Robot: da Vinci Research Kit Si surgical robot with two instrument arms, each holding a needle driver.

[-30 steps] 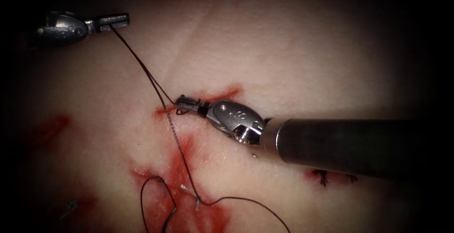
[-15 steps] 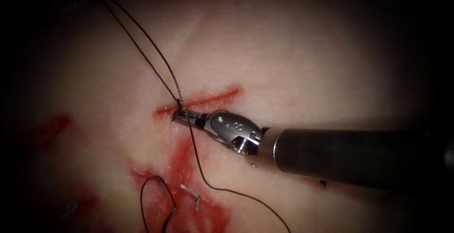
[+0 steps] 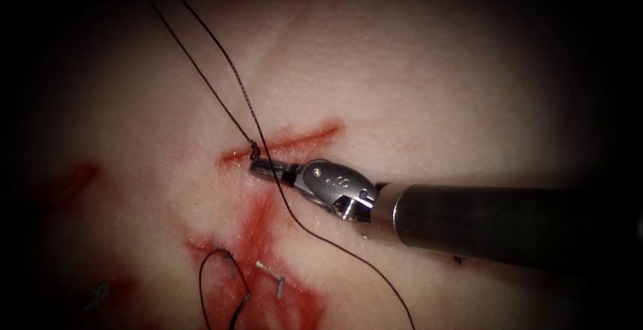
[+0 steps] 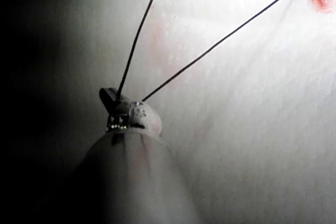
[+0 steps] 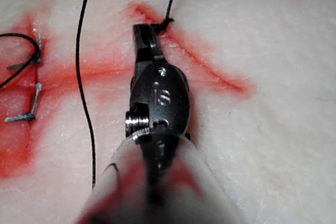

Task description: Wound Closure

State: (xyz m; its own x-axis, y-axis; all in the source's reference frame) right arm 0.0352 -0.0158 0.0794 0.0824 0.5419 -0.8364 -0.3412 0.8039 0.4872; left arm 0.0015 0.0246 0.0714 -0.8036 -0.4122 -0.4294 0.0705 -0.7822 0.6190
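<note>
The tissue [image 3: 415, 82] lay smeared with red fluid [image 3: 268, 290] at 6 o'clock of the cut [image 3: 284, 144]. The right claw [image 3: 262, 167] rested closed just beside the knot [image 3: 254, 146], apparently holding the short thread tail. The left claw [image 4: 111, 97] gripped two strands of thread [image 3: 207, 62] running toward 11 o'clock. A curved needle could be made out at the bottom edge of the endoscope view.

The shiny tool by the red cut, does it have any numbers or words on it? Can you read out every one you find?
"16": stamped on the metal wrist of the right tool, read in the right wrist view.
Marks at the same spot on the right tool in the endoscope view: too small to read.
Left tool: no writing visible.
Tissue and thread: none.
</note>
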